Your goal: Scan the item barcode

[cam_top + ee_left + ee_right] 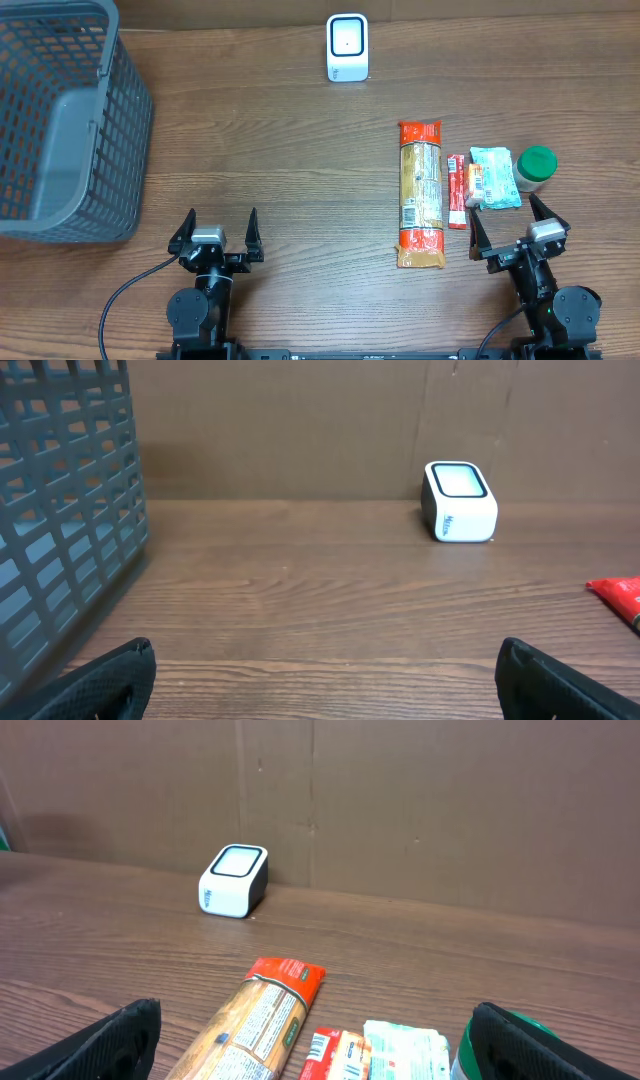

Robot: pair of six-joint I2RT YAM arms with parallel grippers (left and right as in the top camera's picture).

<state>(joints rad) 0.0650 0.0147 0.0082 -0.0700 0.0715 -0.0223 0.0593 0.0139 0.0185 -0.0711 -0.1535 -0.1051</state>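
A white barcode scanner [347, 47] stands at the back of the table, also seen in the left wrist view [459, 501] and the right wrist view [233, 880]. The items lie in a row at the right: a long pasta bag [421, 193] with red ends, a thin red packet [457, 190], a teal packet [496, 177] and a green-lidded jar [535, 168]. My right gripper [508, 215] is open just in front of the packets [405, 1050], holding nothing. My left gripper [221, 218] is open over bare wood at the front left.
A large grey mesh basket [60, 120] fills the back left corner and shows at the left of the left wrist view [60, 510]. Brown cardboard walls the far side behind the scanner.
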